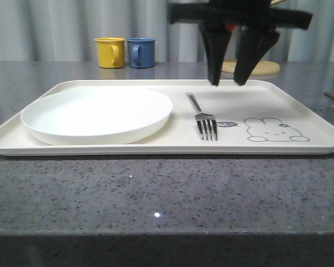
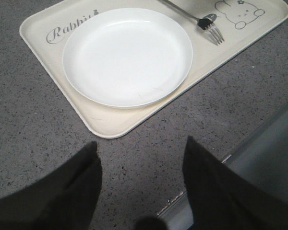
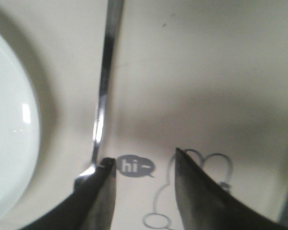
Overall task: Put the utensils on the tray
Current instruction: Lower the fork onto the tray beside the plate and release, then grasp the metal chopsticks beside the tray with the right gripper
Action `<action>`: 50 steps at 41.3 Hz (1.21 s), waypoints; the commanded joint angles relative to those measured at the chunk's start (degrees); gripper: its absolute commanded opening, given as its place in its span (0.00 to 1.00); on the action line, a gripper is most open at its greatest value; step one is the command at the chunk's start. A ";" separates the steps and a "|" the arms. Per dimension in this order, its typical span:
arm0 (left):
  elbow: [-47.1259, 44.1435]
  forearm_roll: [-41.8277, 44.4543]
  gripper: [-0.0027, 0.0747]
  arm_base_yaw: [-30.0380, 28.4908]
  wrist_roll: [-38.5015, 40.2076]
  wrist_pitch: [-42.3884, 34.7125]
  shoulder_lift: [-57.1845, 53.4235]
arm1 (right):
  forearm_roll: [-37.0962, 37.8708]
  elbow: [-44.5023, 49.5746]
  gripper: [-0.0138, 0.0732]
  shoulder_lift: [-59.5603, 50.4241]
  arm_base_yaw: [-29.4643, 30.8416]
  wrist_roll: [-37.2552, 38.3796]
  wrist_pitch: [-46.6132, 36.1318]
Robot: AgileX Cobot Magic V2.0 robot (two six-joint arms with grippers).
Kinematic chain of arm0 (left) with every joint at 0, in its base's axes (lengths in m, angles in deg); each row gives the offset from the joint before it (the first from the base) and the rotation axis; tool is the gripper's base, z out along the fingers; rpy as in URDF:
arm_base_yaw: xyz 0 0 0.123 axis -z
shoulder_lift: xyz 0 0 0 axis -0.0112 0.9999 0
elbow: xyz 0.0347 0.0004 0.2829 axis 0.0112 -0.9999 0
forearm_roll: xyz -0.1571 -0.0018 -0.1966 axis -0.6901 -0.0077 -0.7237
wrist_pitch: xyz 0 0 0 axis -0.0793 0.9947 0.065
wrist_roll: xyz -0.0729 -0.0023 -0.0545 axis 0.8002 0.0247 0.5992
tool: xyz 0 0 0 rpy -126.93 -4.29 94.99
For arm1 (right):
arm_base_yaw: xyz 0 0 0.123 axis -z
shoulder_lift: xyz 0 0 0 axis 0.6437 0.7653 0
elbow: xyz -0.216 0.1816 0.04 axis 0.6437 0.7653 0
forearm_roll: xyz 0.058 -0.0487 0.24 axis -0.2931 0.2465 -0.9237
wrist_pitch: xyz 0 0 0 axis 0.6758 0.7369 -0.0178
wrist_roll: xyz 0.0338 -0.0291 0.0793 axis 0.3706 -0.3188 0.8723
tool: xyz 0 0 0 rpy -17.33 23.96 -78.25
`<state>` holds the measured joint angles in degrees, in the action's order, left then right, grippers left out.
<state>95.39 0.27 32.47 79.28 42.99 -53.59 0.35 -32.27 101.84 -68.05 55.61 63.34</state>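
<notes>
Our right gripper [image 1: 229,83] hangs open and empty above the tray [image 1: 300,100]; the fork [image 1: 203,118] lies just left, handle pointing away.

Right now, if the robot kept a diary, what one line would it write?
fork: lying on tray, beside white plate | right gripper: open, empty, above tray | left gripper: open, empty, over the countertop

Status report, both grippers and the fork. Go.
Right gripper open, empty, above tray. Left gripper open, over the counter. Fork flat on tray beside plate. No obstruction.
</notes>
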 commanded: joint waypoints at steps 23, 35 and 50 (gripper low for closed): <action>1.50 -0.43 0.51 0.44 0.48 -4.09 0.09 | -3.01 12.64 0.54 -12.73 27.24 -17.02 2.25; 1.50 -0.43 0.51 0.44 0.48 -4.09 0.09 | -3.01 12.95 0.54 -8.21 28.91 -18.15 0.78; 1.50 -0.43 0.51 0.44 0.48 -4.09 0.09 | -3.01 12.88 0.54 -4.36 28.91 -18.64 1.08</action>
<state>95.39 0.27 32.47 79.28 42.91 -53.59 -2.66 -18.18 99.35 -39.53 37.87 63.43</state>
